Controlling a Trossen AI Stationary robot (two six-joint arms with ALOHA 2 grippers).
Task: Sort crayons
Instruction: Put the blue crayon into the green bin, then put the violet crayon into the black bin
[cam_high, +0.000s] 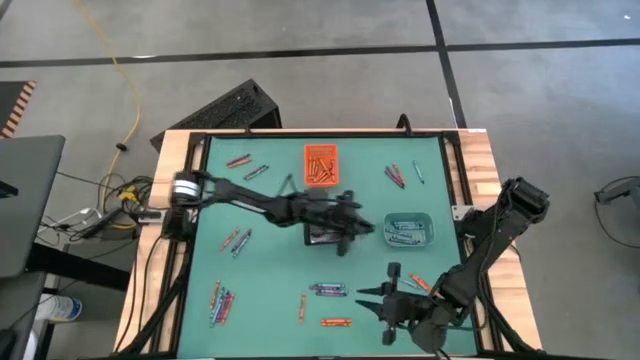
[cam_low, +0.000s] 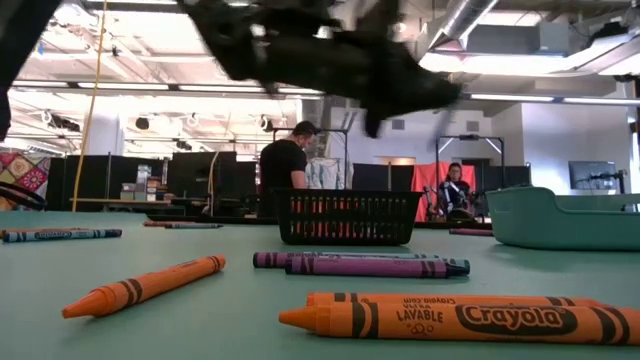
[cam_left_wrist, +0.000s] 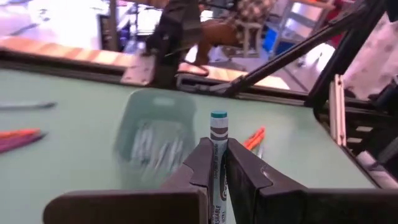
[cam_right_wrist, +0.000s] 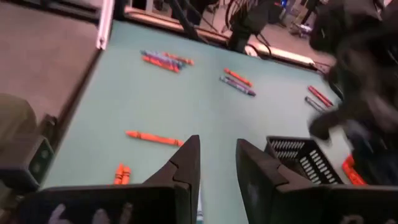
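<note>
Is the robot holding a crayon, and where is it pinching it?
Yes. The left gripper pinches a teal crayon below its tip. The right gripper holds nothing; its jaws stand open.

Orange bin, black mesh bin and teal bin on green mat.

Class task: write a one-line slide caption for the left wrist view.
Left gripper shut on a teal crayon, pointing toward the teal bin on the green table.

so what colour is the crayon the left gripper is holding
Teal: the crayon pinched in the left gripper has a blue-green tip and wrapper, clearest in the left wrist view.
</note>
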